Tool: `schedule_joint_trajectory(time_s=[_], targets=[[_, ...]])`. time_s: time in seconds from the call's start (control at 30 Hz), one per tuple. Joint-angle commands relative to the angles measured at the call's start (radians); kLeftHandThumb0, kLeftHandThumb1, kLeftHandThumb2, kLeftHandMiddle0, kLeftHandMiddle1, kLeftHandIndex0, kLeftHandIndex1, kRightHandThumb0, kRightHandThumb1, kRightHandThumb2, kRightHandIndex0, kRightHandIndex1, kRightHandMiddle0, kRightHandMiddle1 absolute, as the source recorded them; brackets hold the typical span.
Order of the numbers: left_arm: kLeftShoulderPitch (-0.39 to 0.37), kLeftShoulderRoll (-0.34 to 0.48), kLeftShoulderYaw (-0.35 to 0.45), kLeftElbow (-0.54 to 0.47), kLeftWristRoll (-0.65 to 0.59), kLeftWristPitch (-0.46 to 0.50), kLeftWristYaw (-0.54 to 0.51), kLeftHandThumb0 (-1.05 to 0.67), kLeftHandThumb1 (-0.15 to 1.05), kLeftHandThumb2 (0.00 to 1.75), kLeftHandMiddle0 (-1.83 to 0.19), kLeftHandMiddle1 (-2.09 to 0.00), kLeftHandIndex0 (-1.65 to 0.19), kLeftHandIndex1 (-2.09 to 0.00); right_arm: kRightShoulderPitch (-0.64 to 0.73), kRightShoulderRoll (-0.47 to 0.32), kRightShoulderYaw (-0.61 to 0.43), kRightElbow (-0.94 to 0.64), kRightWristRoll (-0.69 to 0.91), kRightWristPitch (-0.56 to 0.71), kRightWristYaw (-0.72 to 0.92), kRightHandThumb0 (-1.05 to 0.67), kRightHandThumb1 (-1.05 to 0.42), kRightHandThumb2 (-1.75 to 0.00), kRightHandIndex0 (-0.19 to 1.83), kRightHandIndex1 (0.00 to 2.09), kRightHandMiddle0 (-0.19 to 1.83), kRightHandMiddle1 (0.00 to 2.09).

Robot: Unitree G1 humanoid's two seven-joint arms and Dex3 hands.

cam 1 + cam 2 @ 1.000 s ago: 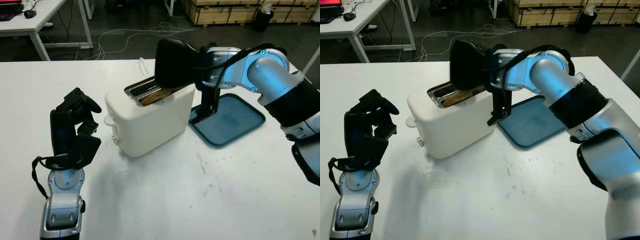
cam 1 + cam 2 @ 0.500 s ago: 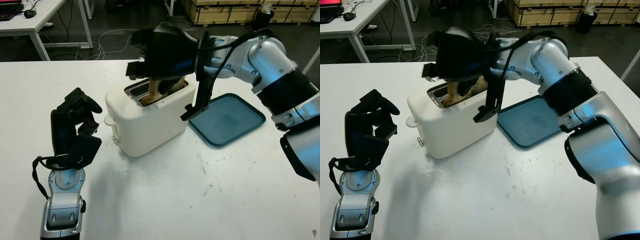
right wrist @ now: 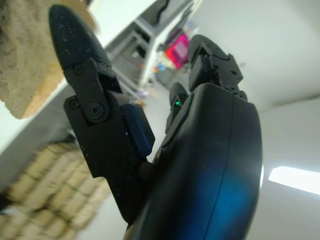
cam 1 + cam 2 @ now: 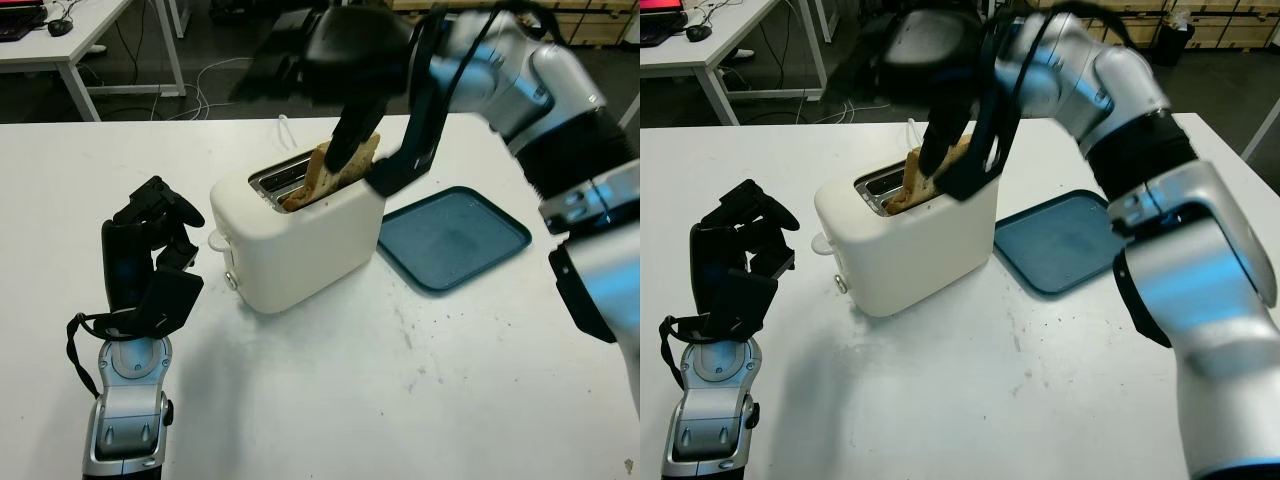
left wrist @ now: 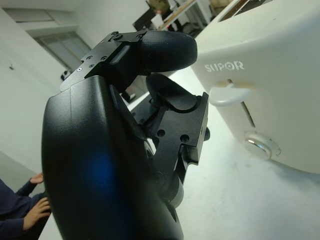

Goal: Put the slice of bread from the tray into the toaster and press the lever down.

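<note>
A white toaster (image 4: 300, 240) stands mid-table, its lever (image 5: 227, 94) on the end facing my left hand. A slice of bread (image 4: 362, 155) sticks up out of one slot, leaning. My right hand (image 4: 340, 90) hovers open above the toaster. One of its fingers (image 3: 75, 45) reaches down against the bread (image 3: 25, 60), while the others point away from the slice. The blue tray (image 4: 455, 238) lies bare to the right of the toaster. My left hand (image 4: 150, 250) points forward and slightly up, left of the toaster, fingers curled, holding nothing.
The white table (image 4: 400, 380) has free room in front of the toaster. Behind it are a second table (image 4: 80, 40), floor cables (image 4: 230, 75) and wooden crates (image 4: 450, 25). A person's hand (image 5: 35, 210) in a dark blue sleeve shows in the left wrist view.
My right hand rose slightly over the toaster and opened. The bread went from lying across the slot to standing tilted in it. The left hand stayed put.
</note>
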Motion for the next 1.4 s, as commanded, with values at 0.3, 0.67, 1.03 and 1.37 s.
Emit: schedule_joint_trajectory(time_s=[0.3, 0.67, 1.03, 1.37], targets=[[0.004, 0.003, 0.001, -0.005, 0.003, -0.005, 0.0, -0.06, 0.89, 1.0, -1.08, -1.75, -0.7, -1.75, 0.005, -0.127, -0.156, 0.098, 0.08, 0.082, -0.035, -0.91, -0.67, 0.0, 0.54, 1.28, 0.69, 0.08], [0.004, 0.006, -0.002, -0.004, 0.005, -0.01, -0.002, -0.05, 0.89, 1.0, -1.08, -1.75, -0.69, -1.75, 0.161, -0.256, -0.124, 0.023, 0.014, 0.026, -0.022, -0.78, -0.73, 0.0, 0.45, 0.36, 0.57, 0.0], [0.005, 0.003, -0.004, -0.01, 0.005, 0.0, -0.004, -0.05, 0.9, 0.99, -1.06, -1.75, -0.68, -1.75, 0.31, -0.223, -0.092, 0.034, -0.11, -0.151, -0.344, -0.7, -0.74, 0.0, 0.4, 0.42, 0.5, 0.0], [0.006, 0.003, -0.006, -0.008, 0.008, 0.003, -0.005, -0.05, 0.9, 0.98, -1.07, -1.75, -0.69, -1.75, 0.291, -0.17, -0.076, 0.131, -0.175, -0.221, -0.605, -0.74, -0.8, -0.01, 0.23, 0.91, 0.52, 0.01]])
